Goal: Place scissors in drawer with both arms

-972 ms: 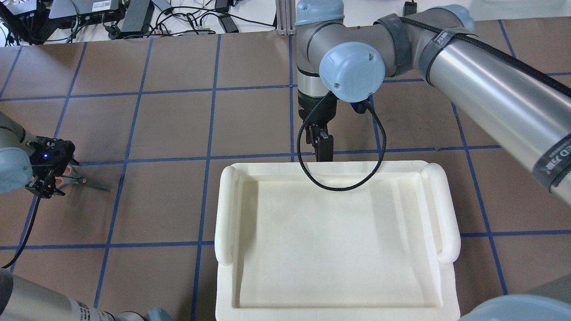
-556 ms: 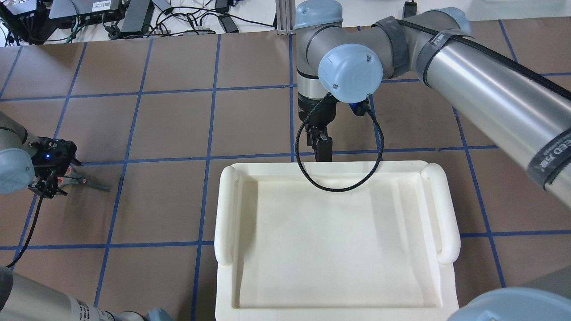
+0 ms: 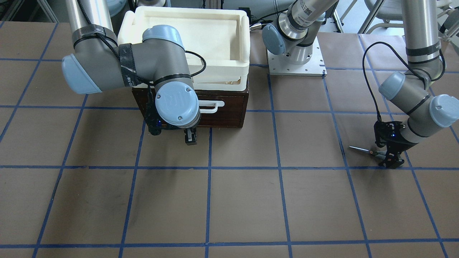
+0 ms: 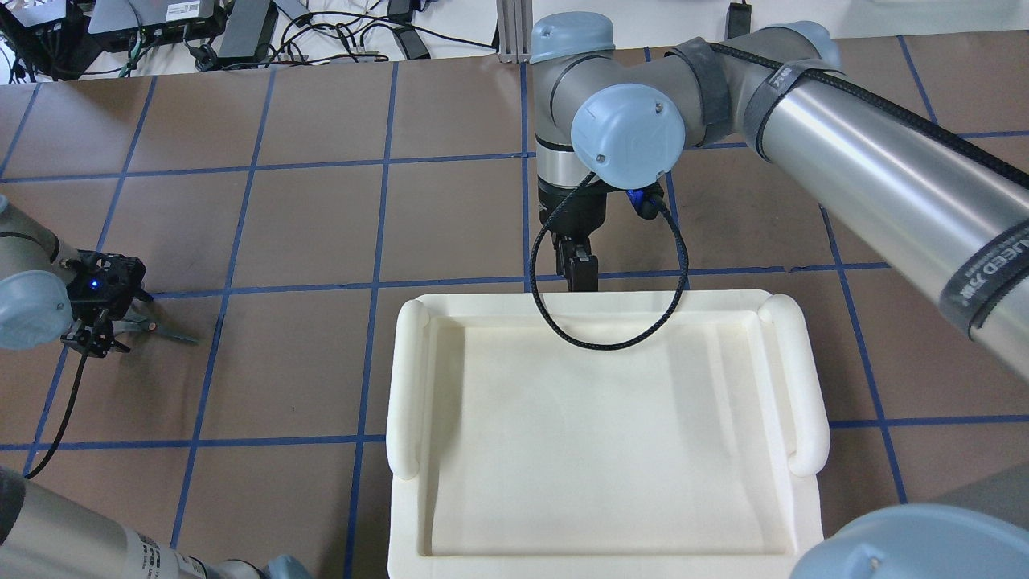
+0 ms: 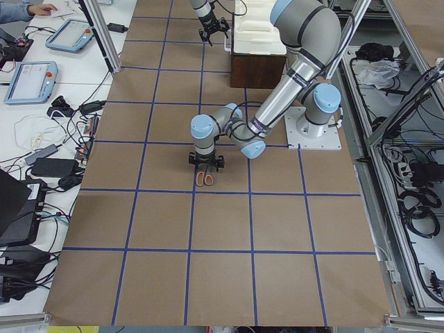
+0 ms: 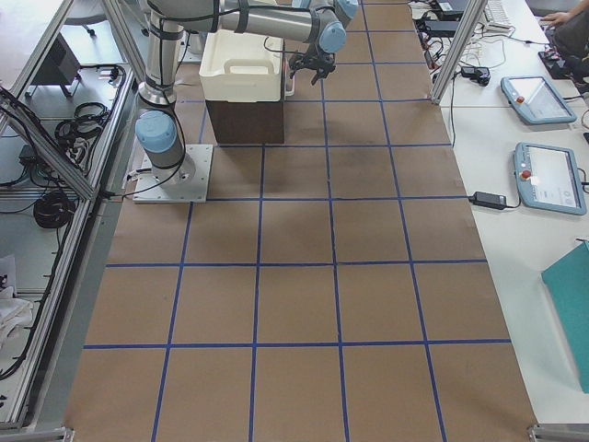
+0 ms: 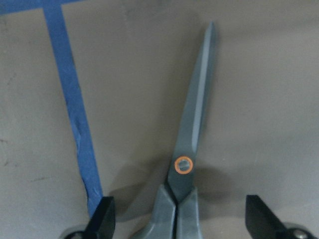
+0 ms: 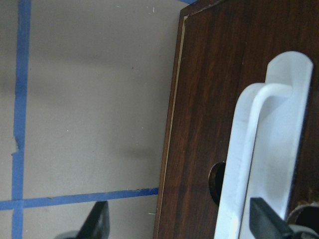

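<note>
The small scissors with slim silver blades and dark grey handles (image 7: 192,124) lie flat on the brown paper-covered bench (image 3: 244,200), well apart from the dark brown wooden drawer (image 3: 233,114). I judge them light, stiff and apt to skid, so I'd pinch the handles just behind the pivot. My left jaws stand open astride those handles. My right jaws gape at the white bar handle (image 8: 249,164). The drawer looks shut beneath a white foam tray (image 4: 406,386), which leaves the handle clear.

A white foam tray (image 4: 406,386) with rounded side rims stood above a brown-papered table (image 4: 305,225) gridded with blue tape (image 4: 378,241). Cables and power bricks (image 4: 241,28) crowded its far edge; two teach pendants (image 6: 549,175) lay on a side bench.
</note>
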`<state>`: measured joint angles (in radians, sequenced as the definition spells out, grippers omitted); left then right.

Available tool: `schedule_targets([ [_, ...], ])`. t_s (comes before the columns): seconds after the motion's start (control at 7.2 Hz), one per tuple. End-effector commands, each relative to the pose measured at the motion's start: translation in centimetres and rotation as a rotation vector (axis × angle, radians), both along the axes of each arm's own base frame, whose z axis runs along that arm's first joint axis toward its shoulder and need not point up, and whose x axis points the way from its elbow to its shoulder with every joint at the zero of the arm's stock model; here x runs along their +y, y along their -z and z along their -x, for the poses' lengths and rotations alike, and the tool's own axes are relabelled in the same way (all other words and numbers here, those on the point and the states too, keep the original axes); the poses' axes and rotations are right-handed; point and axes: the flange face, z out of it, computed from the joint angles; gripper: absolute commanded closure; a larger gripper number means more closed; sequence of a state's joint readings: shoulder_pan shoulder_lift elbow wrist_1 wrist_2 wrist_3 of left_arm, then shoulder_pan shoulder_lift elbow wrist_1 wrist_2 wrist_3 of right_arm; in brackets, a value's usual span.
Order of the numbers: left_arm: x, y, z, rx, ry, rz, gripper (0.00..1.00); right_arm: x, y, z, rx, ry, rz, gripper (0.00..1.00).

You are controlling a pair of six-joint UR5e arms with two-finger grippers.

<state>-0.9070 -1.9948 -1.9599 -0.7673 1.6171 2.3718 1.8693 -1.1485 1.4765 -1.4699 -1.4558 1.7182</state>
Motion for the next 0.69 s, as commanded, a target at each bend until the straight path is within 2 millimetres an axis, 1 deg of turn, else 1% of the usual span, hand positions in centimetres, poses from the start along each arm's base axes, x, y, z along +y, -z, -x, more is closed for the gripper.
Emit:
schedule_targets([
  [0.0, -0.2, 0.2, 0.2, 0.018, 0.007, 0.01, 0.35, 0.1, 0.3, 0.0, 0.003, 0.001, -0.009, 0.0],
  [0.14, -0.3, 0.3, 0.1, 0.019, 0.011, 0.009, 0.54, 0.0, 0.4, 0.0, 0.004, 0.001, -0.011, 0.0],
  [0.28, -0.3, 0.2, 0.1, 0.017, 0.016, 0.011, 0.64, 0.1, 0.5, 0.0, 0.004, 0.001, -0.012, 0.0],
  [0.42, -0.3, 0.1, 0.1, 0.016, 0.017, 0.012, 0.78, 0.1, 0.8, 0.0, 0.006, 0.001, -0.018, 0.0],
  [0.56, -0.4, -0.1, 0.0, 0.013, 0.022, 0.016, 0.89, -0.1, 1.4, -0.1, 0.009, 0.002, -0.025, 0.0],
])
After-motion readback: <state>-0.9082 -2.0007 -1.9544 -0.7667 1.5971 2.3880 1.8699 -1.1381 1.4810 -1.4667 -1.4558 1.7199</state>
